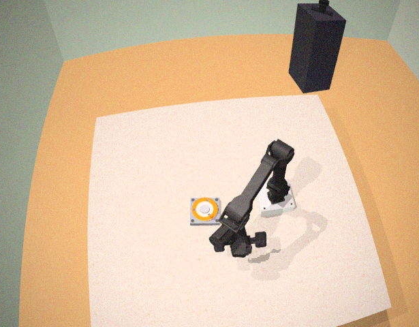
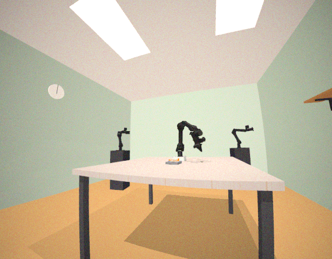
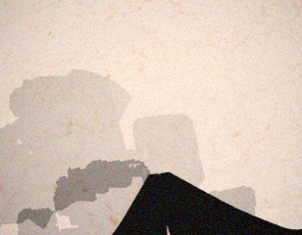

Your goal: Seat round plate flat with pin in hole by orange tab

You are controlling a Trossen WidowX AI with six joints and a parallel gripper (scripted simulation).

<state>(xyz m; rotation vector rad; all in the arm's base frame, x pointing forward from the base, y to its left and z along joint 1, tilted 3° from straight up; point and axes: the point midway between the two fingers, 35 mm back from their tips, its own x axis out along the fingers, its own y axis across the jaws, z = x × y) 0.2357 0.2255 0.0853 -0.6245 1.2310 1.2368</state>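
The round plate [image 1: 215, 208] [image 2: 177, 159], an orange ring around a white middle, sits on the light grey post [image 1: 204, 209] over the square grey base [image 1: 196, 223] [image 2: 173, 163]. A darker orange mark, apparently the tab [image 1: 212, 216], is at the plate's lower right in the top view. Several small dark spots show on the plate; which is the hole, where the pin is and how far the plate tilts are too small to tell. My gripper [image 2: 200, 150] [image 3: 159, 183] is shut and empty, above the table and apart from the plate; its fingertips are hidden in the top view.
The arm's white mount [image 1: 278, 210] stands right of the base in the top view. My forearm and wrist [image 1: 237, 211] hang just right of the base's edge in that view. The pale table top [image 1: 142, 158] carries the arm's shadows. A dark pedestal [image 1: 315, 52] stands beyond the table.
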